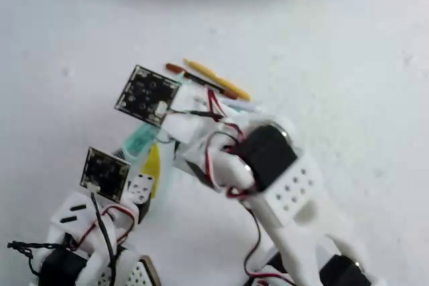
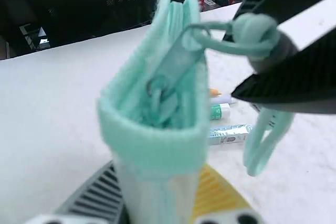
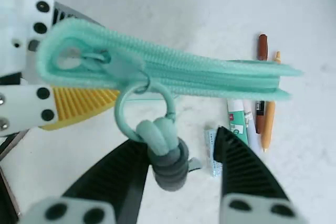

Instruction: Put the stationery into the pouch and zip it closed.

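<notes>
Two hazards. Clamps the mint pouch [image 3: 210,74] by one end in the left gripper [image 2: 157,192], over the table [image 1: 335,51]; brackets the zip-pull knot [image 3: 167,161] with the right gripper [image 3: 178,140] spread apart. Could slip off the knot on closing, or zip shut with the pens [image 3: 269,124] lying outside.

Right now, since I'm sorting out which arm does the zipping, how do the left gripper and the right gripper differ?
The left gripper has a yellow finger; the right gripper has black fingers. The left gripper is shut on one end of the pouch; the right gripper stands open around the knotted cord on the zip pull. Both are at the same pouch.
</notes>
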